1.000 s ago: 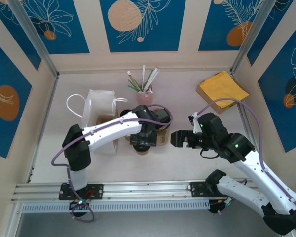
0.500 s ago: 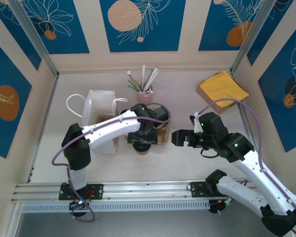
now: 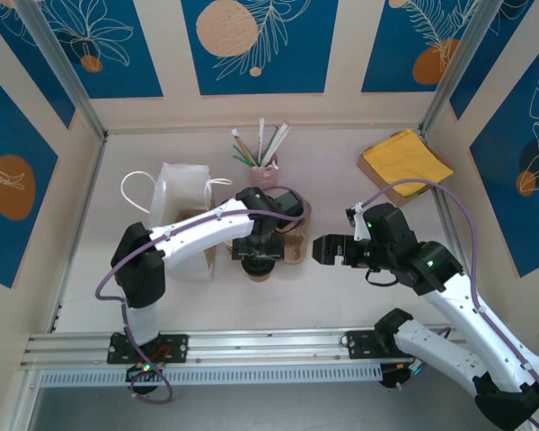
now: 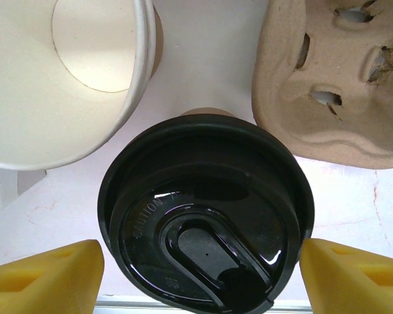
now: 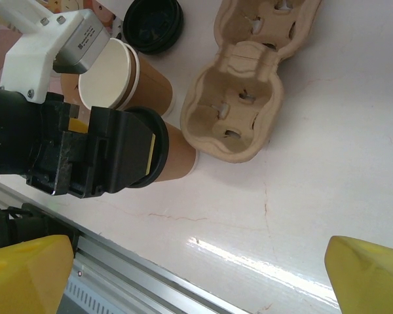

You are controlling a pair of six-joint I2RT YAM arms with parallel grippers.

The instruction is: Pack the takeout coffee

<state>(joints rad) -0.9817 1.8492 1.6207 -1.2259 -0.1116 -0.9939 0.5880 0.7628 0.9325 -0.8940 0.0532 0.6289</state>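
left arm bent across the table's middle, wrist pointing down, left gripper spread astride the upright takeout coffee's lid, squeezing or not i cannot tell, beside the pulp carrier; right gripper hovers nearby, agape, empty.

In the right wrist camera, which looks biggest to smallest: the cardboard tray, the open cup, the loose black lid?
1. cardboard tray
2. open cup
3. loose black lid, though it sits farther away and the picture's edge cuts it
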